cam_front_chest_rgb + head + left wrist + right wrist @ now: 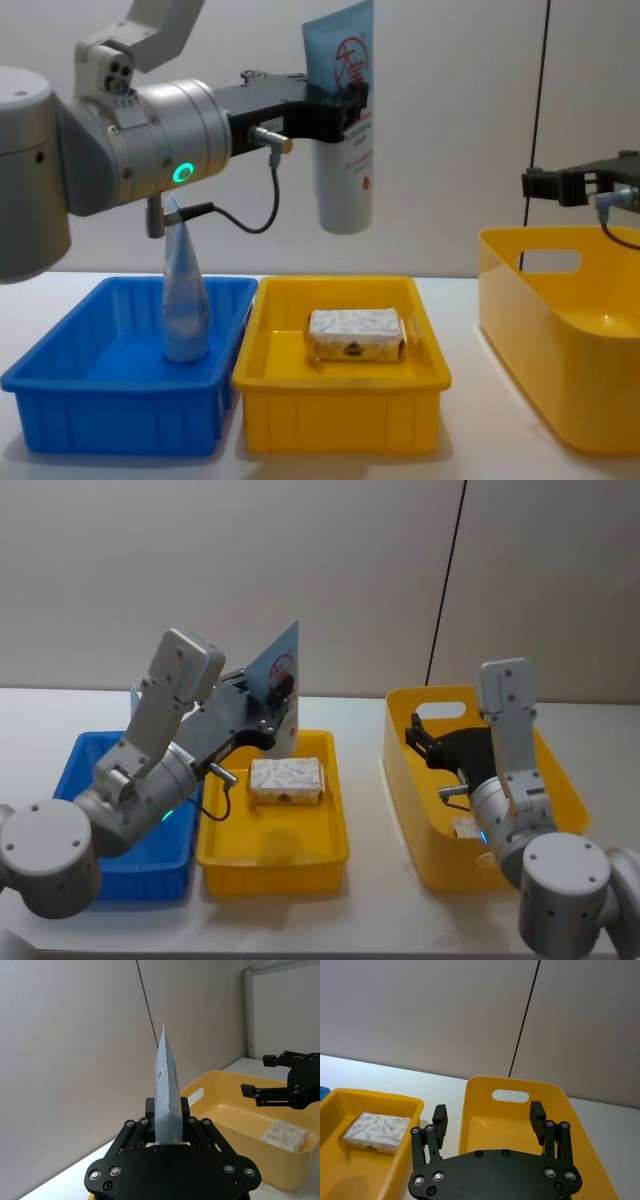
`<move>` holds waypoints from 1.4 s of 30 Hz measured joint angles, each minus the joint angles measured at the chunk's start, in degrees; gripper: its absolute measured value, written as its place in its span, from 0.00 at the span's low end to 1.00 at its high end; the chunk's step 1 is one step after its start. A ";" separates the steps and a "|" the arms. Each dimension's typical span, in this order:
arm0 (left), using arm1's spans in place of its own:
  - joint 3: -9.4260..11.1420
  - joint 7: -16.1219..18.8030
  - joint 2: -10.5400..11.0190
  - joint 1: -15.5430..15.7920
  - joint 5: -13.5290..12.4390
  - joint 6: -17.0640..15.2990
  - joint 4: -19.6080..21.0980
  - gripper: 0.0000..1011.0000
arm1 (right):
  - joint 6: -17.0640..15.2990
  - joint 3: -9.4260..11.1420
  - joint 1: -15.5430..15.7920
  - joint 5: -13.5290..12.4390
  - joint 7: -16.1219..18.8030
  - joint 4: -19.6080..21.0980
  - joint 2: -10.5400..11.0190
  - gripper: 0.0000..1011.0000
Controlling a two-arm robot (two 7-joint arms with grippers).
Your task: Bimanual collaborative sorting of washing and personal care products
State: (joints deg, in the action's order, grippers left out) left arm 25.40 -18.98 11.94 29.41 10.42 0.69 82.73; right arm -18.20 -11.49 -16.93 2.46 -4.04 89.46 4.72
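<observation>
Left gripper [345, 103]: we see it raised high above the yellow tray [340, 425], fingers clamped on the squeeze tube [345, 175], which hangs crimped end up
Right gripper [489, 1114]: we find it spread wide and empty, hovering over the tub [580, 1125]
Clear tube [185, 300]: we see it standing upright in the blue tray [110, 420]
Blocks: we count one block [355, 335] lying in the yellow tray and a second block [284, 1136] on the tub floor
</observation>
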 joint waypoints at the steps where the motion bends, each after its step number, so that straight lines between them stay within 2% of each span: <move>1: 0.07 -0.12 -0.08 0.11 0.00 0.01 -0.09 0.22 | 0.06 -0.07 0.12 -0.02 0.48 0.15 0.22 0.99; 8: 0.54 -0.89 -0.67 0.90 -0.01 0.04 -0.74 0.22 | 0.48 -0.60 0.80 -0.19 2.90 1.10 1.41 0.99; 26: 1.01 -1.71 -1.33 1.73 -0.04 0.06 -1.38 0.22 | 1.56 -2.90 2.58 -1.55 13.44 4.37 6.21 0.99; 36: 1.08 -1.83 -1.42 1.86 -0.04 0.06 -1.49 0.22 | 2.55 -5.49 1.05 -1.54 18.28 3.73 8.09 0.99; 42: 1.11 -1.87 -1.44 1.88 -0.04 0.05 -1.52 0.22 | 3.55 -6.79 -0.41 -1.24 19.73 2.37 8.40 0.99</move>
State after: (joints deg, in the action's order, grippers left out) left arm 26.50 -20.84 10.50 31.29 10.38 0.74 81.21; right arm -14.65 -18.28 -17.34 1.22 15.69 91.83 13.12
